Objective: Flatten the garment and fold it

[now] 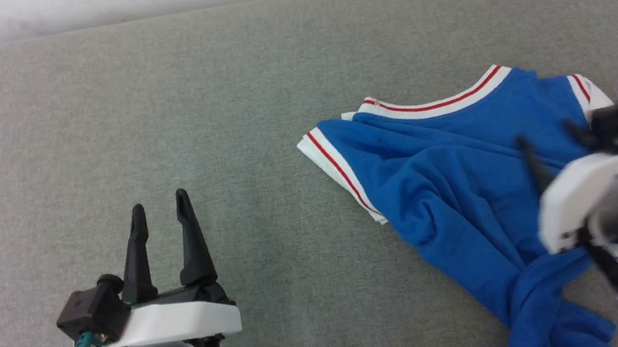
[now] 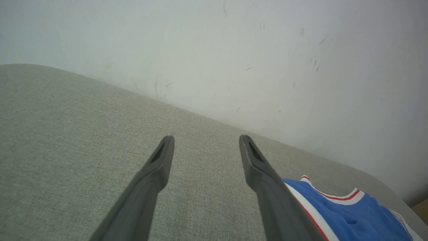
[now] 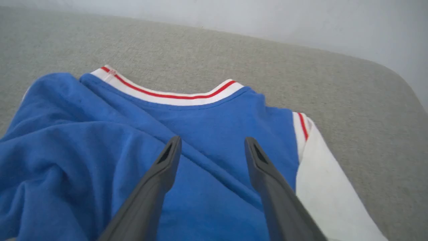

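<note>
Our right gripper [image 3: 212,140] hangs over the crumpled garment [image 1: 434,182], jaws spread, gripping nothing. The garment lies on the grey cloth surface [image 1: 216,90] at our right; our left gripper [image 1: 159,199], jaws spread, stands well apart.

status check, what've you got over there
Left end effector open, apart from garment. Right end effector open over garment. Garment rumpled, not yet flat. No obstruction seen.

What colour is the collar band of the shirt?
Collar: white, thin red stripe; right wrist view.
</note>
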Tool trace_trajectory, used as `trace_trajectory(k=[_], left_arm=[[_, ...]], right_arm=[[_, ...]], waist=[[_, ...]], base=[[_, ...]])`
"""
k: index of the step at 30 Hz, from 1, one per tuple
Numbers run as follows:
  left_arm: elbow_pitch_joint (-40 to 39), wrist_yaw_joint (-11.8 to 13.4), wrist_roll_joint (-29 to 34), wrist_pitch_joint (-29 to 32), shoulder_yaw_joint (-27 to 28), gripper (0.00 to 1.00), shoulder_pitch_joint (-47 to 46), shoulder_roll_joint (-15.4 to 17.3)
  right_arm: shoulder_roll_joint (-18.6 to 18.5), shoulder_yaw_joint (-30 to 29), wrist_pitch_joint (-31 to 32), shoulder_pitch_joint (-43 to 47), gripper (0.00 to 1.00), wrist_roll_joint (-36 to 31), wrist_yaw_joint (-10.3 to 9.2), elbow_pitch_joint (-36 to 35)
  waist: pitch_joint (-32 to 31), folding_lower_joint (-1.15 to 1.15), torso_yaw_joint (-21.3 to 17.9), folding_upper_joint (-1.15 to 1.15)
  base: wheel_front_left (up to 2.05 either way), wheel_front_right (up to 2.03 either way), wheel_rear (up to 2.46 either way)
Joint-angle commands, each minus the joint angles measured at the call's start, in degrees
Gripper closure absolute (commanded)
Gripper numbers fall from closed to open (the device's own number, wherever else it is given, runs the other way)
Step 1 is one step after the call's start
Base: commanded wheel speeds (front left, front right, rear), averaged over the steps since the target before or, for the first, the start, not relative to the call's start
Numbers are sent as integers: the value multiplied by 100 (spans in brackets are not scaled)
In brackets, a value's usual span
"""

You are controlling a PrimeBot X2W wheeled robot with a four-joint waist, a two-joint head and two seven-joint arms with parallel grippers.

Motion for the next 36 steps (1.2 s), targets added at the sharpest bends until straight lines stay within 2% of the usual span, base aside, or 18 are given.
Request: trace_trajectory(k=[1,9,10,12,18,23,29,30,31,32,36], left_arm=[[28,-22,-49,-27,-28,0,-77,-3],[112,-42,-139,-27,-102,0,-195,-3],[123,-47,-152,-27,-114,0,-203,-3],[144,-54,-177,-27,-132,0,-213,-3],[144,-39,-216,-27,-104,0,-201,-3],[138,-44,-189,-27,-62,0,-151,-3],[173,-79,-154,-27,-49,0,-94,-3],[190,-92,-142,-27,-51,0,-83,-3],[204,-100,-133,-27,-46,0,-74,-3],[222,-111,-124,-27,-45,0,-68,-3],[289,-150,-88,-27,-60,0,-63,-3]], right_arm=[[-110,413,163,-175,0,144,-11,132],[-469,1848,1013,-672,0,482,-11,1183],[-550,1992,1060,-725,28,444,-11,1324],[-680,2172,1058,-821,100,404,-11,1588],[-788,1775,609,-1095,100,346,-11,1745],[-932,958,458,-1021,100,233,-11,1406],[-965,62,593,-380,100,32,-11,930],[-941,0,614,-268,89,13,-11,898],[-892,-43,598,-185,65,11,-11,872],[-822,-82,549,-125,0,14,-11,858],[-601,-53,285,-43,0,35,-11,818]], waist=[[77,0,70,0],[208,0,344,0],[215,0,380,0],[220,0,438,0],[208,0,496,0],[159,0,462,0],[80,0,391,0],[68,0,372,0],[56,0,341,0],[38,0,312,0],[-25,0,222,0]], base=[[0,0,0],[0,0,0],[0,0,0],[0,0,0],[0,0,0],[0,0,0],[0,0,0],[0,0,0],[0,0,0],[0,0,0],[0,0,0]])
